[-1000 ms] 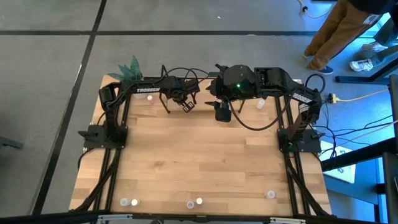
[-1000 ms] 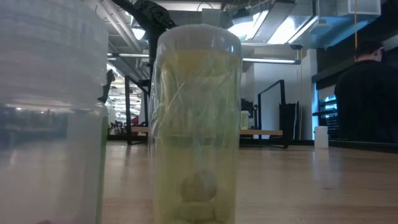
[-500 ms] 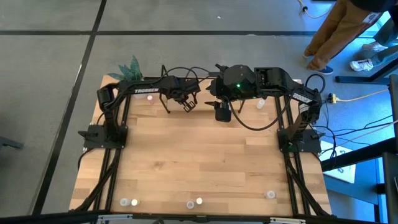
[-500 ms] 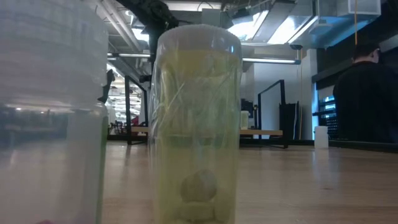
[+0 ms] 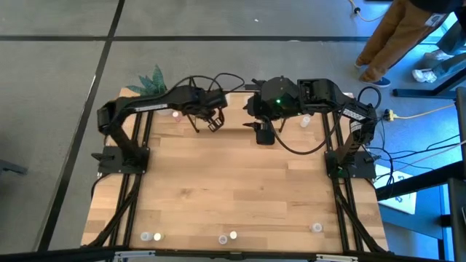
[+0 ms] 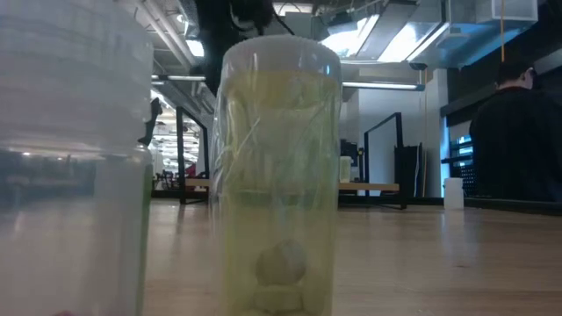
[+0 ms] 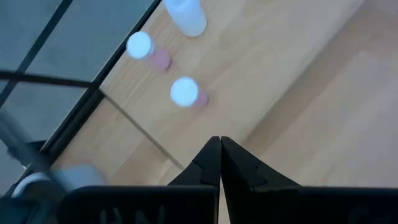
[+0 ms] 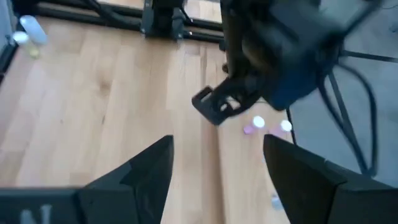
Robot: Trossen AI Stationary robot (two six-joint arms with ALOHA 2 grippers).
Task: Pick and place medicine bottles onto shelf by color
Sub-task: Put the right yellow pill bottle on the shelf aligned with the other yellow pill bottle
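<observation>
Two dark arms reach over the far end of the light-wood counter (image 5: 233,182). The left pincer (image 5: 212,123) hangs above the far edge, its two dark fingers (image 7: 211,163) pressed together on nothing. The right pincer (image 5: 263,134) hangs just beside it toward the middle, its two fingers (image 8: 143,168) standing well apart and empty.

From above, five tiny whitish cylindrical medicine bottles (image 5: 155,236) stand in a loose row along the near edge of the counter: two toward the left, close together, one pair-like cluster near the middle counted as two tops, and one alone at the right (image 5: 316,228). Another small bottle (image 5: 305,121) stands at the far right.

The left wrist view shows three bottles on the low light-wood shelf board (image 7: 261,74): two with pink bodies (image 7: 184,92) and one whitish (image 7: 186,15).

In the low view, one yellow-green translucent bottle (image 6: 277,175) fills the middle.
</observation>
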